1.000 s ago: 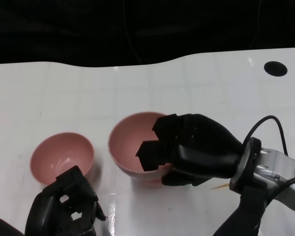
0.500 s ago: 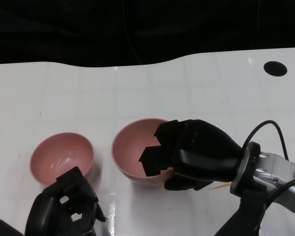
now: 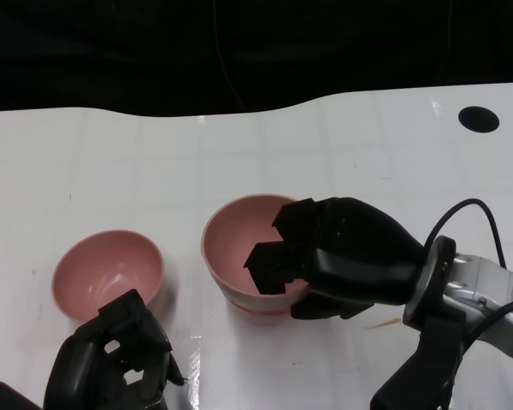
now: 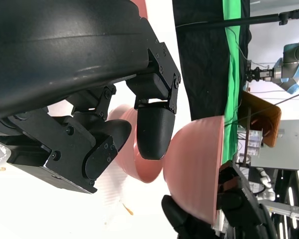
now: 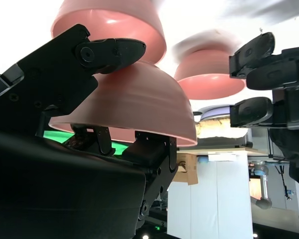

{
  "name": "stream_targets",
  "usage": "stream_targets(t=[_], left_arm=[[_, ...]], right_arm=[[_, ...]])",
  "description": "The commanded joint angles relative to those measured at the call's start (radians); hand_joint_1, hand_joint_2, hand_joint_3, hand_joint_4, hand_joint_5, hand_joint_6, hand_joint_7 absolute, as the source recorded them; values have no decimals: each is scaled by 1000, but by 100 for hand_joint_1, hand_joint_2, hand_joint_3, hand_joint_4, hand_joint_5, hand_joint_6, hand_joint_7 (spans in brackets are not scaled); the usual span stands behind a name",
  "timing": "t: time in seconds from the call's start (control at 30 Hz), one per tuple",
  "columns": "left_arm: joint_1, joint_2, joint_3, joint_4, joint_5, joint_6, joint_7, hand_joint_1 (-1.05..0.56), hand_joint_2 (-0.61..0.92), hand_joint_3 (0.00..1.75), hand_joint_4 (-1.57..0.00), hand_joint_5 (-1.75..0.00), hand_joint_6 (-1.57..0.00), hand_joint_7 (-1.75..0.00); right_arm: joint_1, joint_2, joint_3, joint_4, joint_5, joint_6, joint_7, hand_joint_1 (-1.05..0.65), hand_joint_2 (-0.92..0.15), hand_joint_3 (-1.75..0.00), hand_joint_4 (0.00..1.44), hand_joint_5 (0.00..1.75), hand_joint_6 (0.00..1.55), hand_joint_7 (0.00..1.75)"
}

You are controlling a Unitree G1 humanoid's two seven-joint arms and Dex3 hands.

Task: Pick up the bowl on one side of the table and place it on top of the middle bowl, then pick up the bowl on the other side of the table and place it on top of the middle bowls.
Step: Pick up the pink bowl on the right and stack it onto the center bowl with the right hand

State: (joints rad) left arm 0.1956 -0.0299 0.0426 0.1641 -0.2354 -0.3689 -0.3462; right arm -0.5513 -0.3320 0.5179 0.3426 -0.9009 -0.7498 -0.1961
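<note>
Nesting bowl (image 5: 124,99) above middle bowl (image 5: 109,25), head-view hidden.

Held bowl (image 3: 239,248): above the middle bowl (image 3: 269,313), table (image 3: 342,154) centre
Right hand (image 3: 325,260): over held bowl's right rim
Side bowl (image 3: 109,273): left of middle bowl
Left hand (image 3: 111,363): just before side bowl

Three pink bowls at the white table, one of them held above another.

The held bowl (image 3: 244,248) is upright, its opening up, above the middle bowl (image 3: 261,309), of which only a thin pink edge shows below it. Black fingers reach over its near right rim. The left bowl (image 3: 108,273) stands apart on the table, upright and empty, just beside the middle bowl.
</note>
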Motion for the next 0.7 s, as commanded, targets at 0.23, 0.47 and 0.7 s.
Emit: stream_targets(t=[0.23, 0.47, 0.7], left_arm=[[7, 3, 4, 7, 12, -19, 12, -2, 56, 124, -80, -175, -72, -165], [10, 2, 5, 10, 28, -33, 15, -2, 56, 125, -80, -175, -73, -164], [10, 0, 5, 12, 43, -41, 24, -2, 54, 126, -81, -175, -74, -164]], right_arm=[[-35, -18, -10, 32, 5, 12, -7, -13, -70, -48, 82, 175, 56, 174], [-46, -13, 1, 82, 10, 11, -5, -12, -71, -45, 80, 175, 55, 175], [-50, -2, 28, 144, -33, 8, -66, -14, -77, -36, 78, 175, 53, 175]])
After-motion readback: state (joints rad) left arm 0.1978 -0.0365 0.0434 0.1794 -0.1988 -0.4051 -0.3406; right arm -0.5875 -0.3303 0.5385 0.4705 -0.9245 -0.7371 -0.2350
